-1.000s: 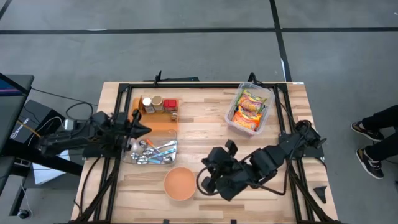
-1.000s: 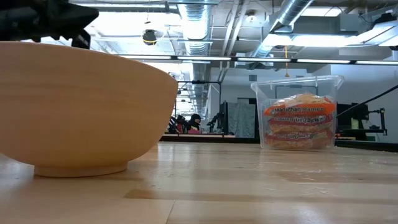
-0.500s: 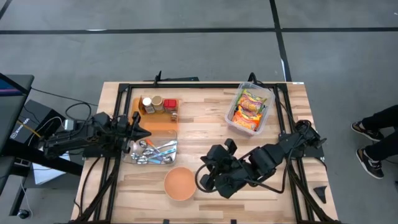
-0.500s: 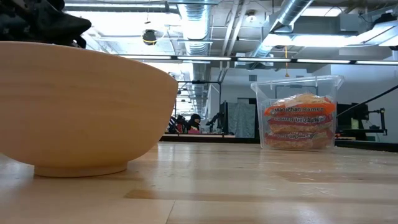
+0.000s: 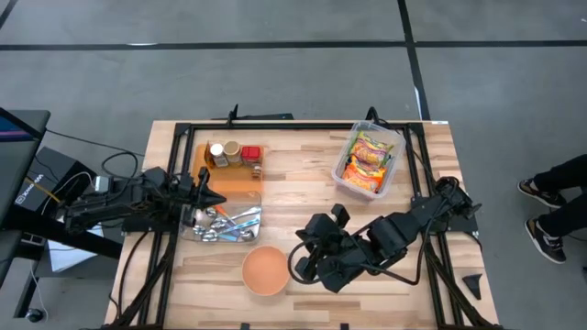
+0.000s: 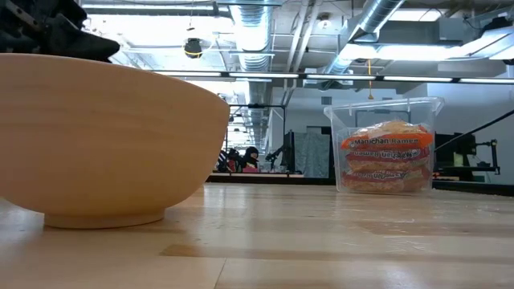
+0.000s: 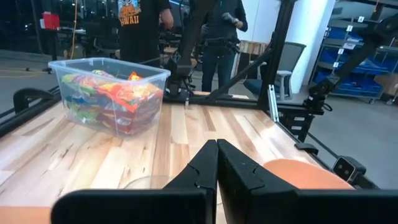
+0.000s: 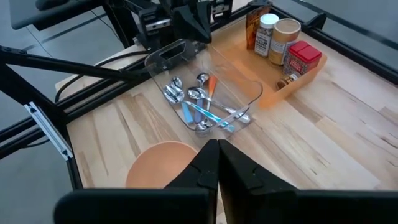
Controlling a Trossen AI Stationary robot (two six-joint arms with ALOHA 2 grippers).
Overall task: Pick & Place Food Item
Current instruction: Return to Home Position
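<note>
Orange and yellow noodle packets lie in a clear plastic bin at the table's far right; the bin and its packets also show in the left wrist and low views. A tan bowl stands near the front edge. My right gripper is shut and empty, hovering just right of the bowl and pointing slantwise down toward the left. My left gripper is shut and empty at the table's left, level, pointing right over the spoon tray.
A clear tray of metal spoons lies left of centre. Behind it, an orange tray holds spice jars. A black frame runs round the table. People stand beyond the right side.
My left gripper has sunk a little at the table's left, staying shut and empty. The bowl, the bin and the trays have kept their places.
</note>
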